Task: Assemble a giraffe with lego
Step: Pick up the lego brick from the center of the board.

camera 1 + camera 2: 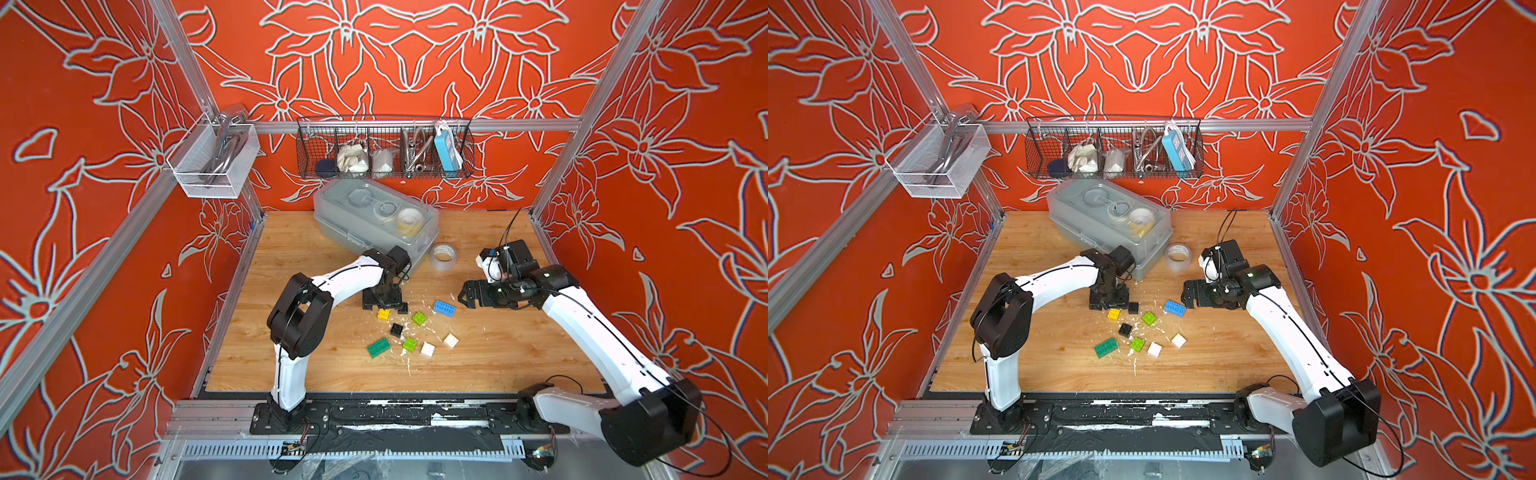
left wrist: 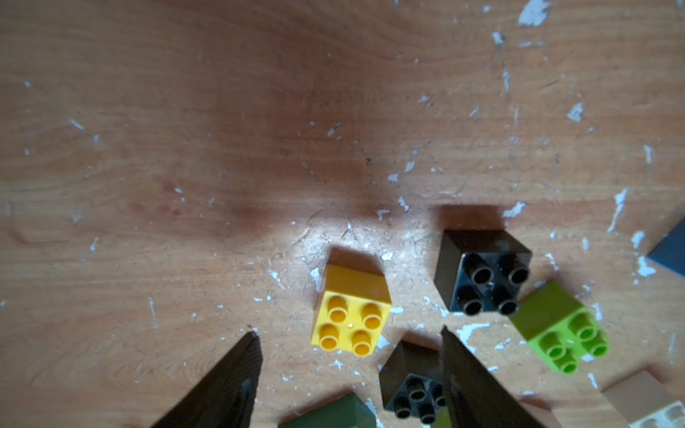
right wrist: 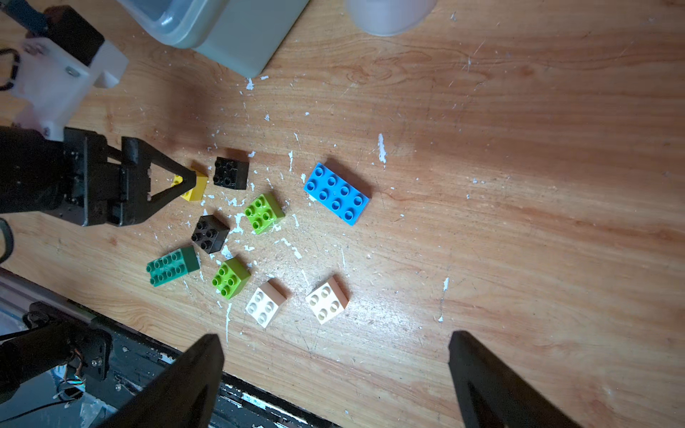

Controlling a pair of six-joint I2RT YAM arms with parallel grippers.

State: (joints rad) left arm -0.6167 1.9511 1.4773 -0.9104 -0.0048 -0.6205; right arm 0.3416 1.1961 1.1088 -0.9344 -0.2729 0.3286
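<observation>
Left gripper (image 2: 348,330) hangs low over the wooden table (image 2: 148,148) with its jaws apart, one on either side of the yellow brick (image 2: 352,311) and neither touching it, so nothing is gripped. A black brick (image 2: 482,274) stands just outside one jaw, a second black brick (image 2: 411,385) is partly hidden behind that same jaw, and a lime brick (image 2: 559,326) sits near the first black one on its far side. The right gripper (image 3: 335,335) hovers wide open and empty, well apart from the left. Ahead of its tips lie the white bricks (image 3: 267,302), near each other but not touching. Beyond them are the blue brick (image 3: 336,193), another lime brick (image 3: 230,278) and the dark green brick (image 3: 172,266). Every piece of lego in view lies single and studs-up on the table, none pressed onto another, so the giraffe appears not to be begun: legs, body, neck and head are all left to stack. The step in hand looks like a first pick, the yellow brick, probably for a leg
</observation>
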